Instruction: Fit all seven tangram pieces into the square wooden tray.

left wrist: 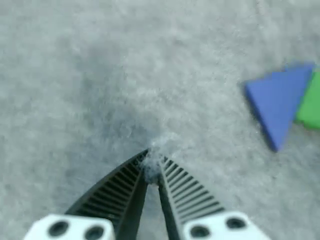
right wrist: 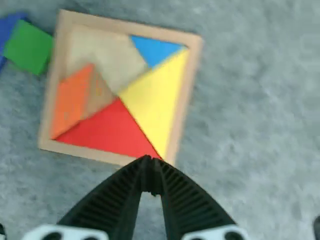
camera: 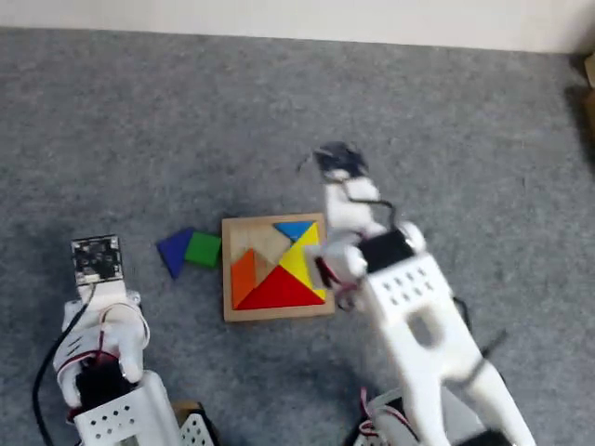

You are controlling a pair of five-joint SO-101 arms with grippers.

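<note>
The square wooden tray (camera: 274,314) (right wrist: 125,24) holds a red triangle (camera: 279,288) (right wrist: 107,132), a yellow triangle (camera: 302,260) (right wrist: 155,97), a small light-blue triangle (camera: 295,228) (right wrist: 152,49) and an orange piece (camera: 244,274) (right wrist: 70,102); bare wood shows in its far left part. Left of the tray, a green square (camera: 203,249) (right wrist: 29,46) (left wrist: 311,102) lies against a dark blue triangle (camera: 174,249) (left wrist: 277,100). My right gripper (right wrist: 150,175) (camera: 327,279) is shut and holds nothing, at the tray's near right corner. My left gripper (left wrist: 154,167) is shut over bare carpet, well left of the blue triangle.
Grey carpet covers the whole work surface. The left arm (camera: 102,334) sits at the near left, the right arm (camera: 418,316) reaching in from the near right over the tray's right edge. A pale wall strip runs along the far edge.
</note>
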